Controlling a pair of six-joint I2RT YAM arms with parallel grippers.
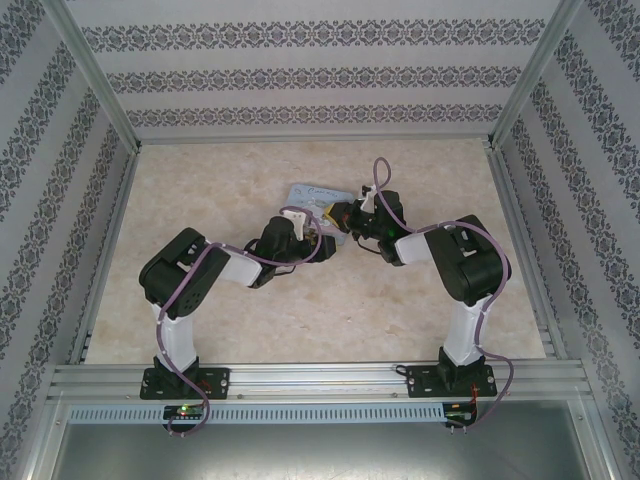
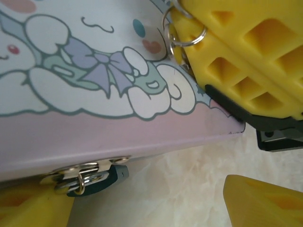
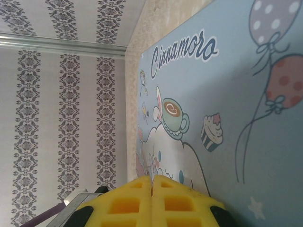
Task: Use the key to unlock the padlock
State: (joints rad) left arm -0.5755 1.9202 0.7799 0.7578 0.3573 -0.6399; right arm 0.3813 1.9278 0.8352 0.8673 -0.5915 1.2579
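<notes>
Both arms lean in over the middle of the marbled tabletop (image 1: 200, 180). The left arm (image 1: 190, 270) reaches from the lower left and the right arm (image 1: 465, 260) from the lower right. They meet at the near edge of a light-blue cartoon-printed tin (image 1: 310, 190) lying flat just above the centre of the top view. In the left wrist view the tin's lid covers the upper left of the frame, with a pink band along its front edge. A silvery hasp (image 2: 85, 169) sits low on that edge, at the lower left. The padlock (image 2: 111, 177) hangs through the hasp, its small dark-blue body tucked beneath the metal and its thin shackle looped through the plate. The left fingers (image 2: 265, 203) stand wide apart and hold nothing. One yellow pad is in the bottom left corner just under the padlock, and the other is at the bottom right, with bare tabletop between them. The right fingers (image 3: 128, 208) are pressed tight together. They sit low in the middle of the right wrist view, pointing along the lid with its "Cinnamoro" lettering. The same fingers fill the upper right of the left wrist view, resting over the corner of the lid. A pair of little silvery split rings (image 2: 189, 35) dangles at their edge. The key may be pinched in there with the rings, but from here I cannot make it out.
</notes>
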